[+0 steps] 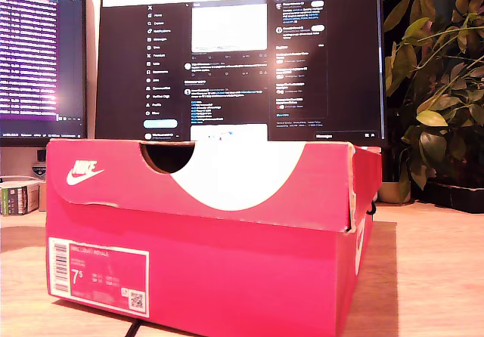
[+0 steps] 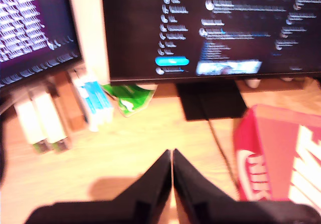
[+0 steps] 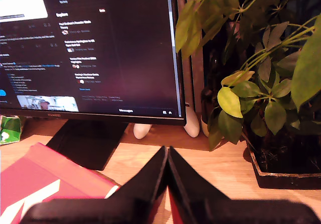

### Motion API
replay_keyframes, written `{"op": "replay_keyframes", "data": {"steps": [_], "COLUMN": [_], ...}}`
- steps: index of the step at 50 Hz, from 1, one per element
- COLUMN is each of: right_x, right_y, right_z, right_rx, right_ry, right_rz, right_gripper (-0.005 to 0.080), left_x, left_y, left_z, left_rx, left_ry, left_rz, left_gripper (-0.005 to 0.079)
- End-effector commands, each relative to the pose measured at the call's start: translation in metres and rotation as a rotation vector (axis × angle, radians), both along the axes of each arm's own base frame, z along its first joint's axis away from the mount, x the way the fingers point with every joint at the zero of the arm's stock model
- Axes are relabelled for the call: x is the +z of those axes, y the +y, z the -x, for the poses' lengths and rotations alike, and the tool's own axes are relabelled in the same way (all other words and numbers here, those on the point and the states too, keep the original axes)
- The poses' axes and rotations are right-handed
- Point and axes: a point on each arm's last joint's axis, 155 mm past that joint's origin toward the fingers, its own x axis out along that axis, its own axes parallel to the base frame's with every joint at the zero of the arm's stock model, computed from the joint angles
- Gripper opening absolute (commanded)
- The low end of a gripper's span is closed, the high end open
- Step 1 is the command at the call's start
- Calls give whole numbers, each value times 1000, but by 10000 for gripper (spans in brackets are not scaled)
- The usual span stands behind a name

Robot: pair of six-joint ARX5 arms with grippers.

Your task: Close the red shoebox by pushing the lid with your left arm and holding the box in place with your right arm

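The red shoebox fills the front of the exterior view, its size label toward that view's left. Its red lid, with a white swoosh and a white curve, lies down over the box; the corner on that view's right stands slightly proud. No arm or gripper shows in the exterior view. My first gripper is shut with nothing between its fingers, hovering over the wooden desk beside the lid. My second gripper is also shut and empty, just above the lid's corner.
Two lit monitors stand behind the box. A potted plant is at the exterior view's right. Small cartons and a green packet lie under the monitors. A dark cable runs under the box.
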Motion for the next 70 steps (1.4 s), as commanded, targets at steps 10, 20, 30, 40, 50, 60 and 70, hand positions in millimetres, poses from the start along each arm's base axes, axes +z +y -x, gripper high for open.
{"op": "replay_keyframes", "data": {"steps": [10,20,30,40,50,60,70], "right_x": [16,27,38,47,46,34,20], "right_y": [-5,-8,-11,-17,-22,-25,-23], "right_z": [18,27,35,43,59,75,88], "right_rx": [-21,-42,-59,-91,-116,-139,-130], "right_ry": [-59,-93,-131,-165,-182,-199,-217], "right_rz": [15,19,26,57,97,101,98], "right_gripper": [-12,-12,-12,-12,-12,-12,-12], "left_x": [7,-2,-16,-24,-32,-43,-53], "left_y": [11,19,21,18,9,12,12], "left_z": [-3,1,18,34,43,56,74], "left_rx": [47,104,132,136,111,151,168], "left_ry": [-49,-96,-158,-202,-230,-254,-308], "left_rz": [-46,-62,-64,-62,-52,-52,-58], "left_gripper": [-19,-19,-19,-19,-19,-19,-19]}}
